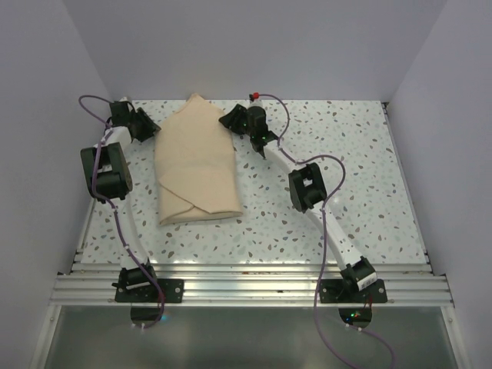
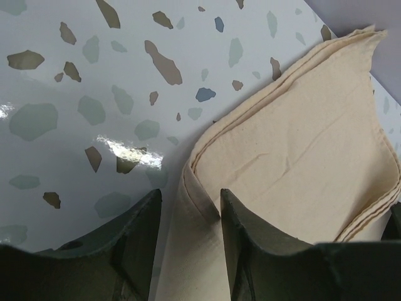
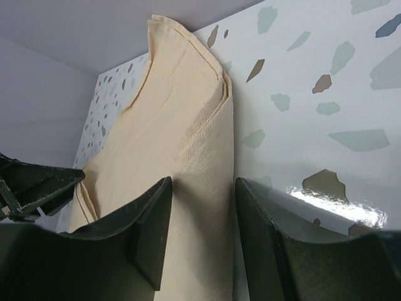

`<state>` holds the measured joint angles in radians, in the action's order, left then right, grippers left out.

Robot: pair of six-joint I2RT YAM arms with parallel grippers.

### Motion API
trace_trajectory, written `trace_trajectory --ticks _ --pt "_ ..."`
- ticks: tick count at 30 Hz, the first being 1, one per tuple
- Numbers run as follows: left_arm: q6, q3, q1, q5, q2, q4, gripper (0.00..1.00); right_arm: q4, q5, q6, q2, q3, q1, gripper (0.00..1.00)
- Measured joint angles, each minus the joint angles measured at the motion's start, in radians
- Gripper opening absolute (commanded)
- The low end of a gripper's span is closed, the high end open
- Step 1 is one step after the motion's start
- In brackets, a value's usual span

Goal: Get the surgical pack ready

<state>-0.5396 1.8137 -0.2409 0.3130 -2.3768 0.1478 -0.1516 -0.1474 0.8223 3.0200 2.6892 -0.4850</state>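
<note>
Tan wrap [image 1: 196, 165], folded into a long pointed bundle, on the speckled tabletop [image 1: 323, 223]
We see it left of centre; the left pincer [image 2: 188, 207] and right pincer [image 3: 203, 188] each stand part open astride one folded edge, neither clamped.

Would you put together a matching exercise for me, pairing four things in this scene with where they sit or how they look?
Things:
1. left gripper
2. right gripper
3. tan wrapped pack
4. table

Descriptions:
A. glossy white surface with grey and brown flecks
B. folded cloth lying flat, tapering to a point at its far end
C. fingers on either side of the pack's right edge, near its far end
D. fingers on either side of the pack's left edge, near its far end

Pairs: 1-D, 2-C, 3-B, 4-A
</note>
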Motion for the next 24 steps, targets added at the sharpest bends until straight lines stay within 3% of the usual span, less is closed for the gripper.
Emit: trace_trajectory --ticks 6,9,10,12,14,24 --pt "-0.009 0.017 0.000 0.012 -0.016 -0.004 0.35 0.000 0.007 0.000 0.010 0.010 -0.001 0.38" --pt "-0.024 0.030 0.000 0.030 -0.032 -0.005 0.19 -0.009 0.008 0.003 0.018 0.015 -0.001 0.28" --pt "-0.028 0.034 0.000 0.038 -0.038 -0.005 0.09 -0.006 0.008 0.005 0.018 0.015 -0.001 0.24" --pt "-0.032 0.048 0.000 0.053 -0.048 0.001 0.00 -0.004 0.008 0.007 0.020 0.015 -0.001 0.11" --pt "-0.038 0.056 -0.001 0.068 -0.051 0.004 0.00 -0.002 0.007 0.019 0.021 0.015 0.000 0.00" --pt "-0.064 0.067 0.000 0.114 -0.043 0.015 0.00 0.008 -0.013 0.087 0.000 0.007 0.009 0.00"
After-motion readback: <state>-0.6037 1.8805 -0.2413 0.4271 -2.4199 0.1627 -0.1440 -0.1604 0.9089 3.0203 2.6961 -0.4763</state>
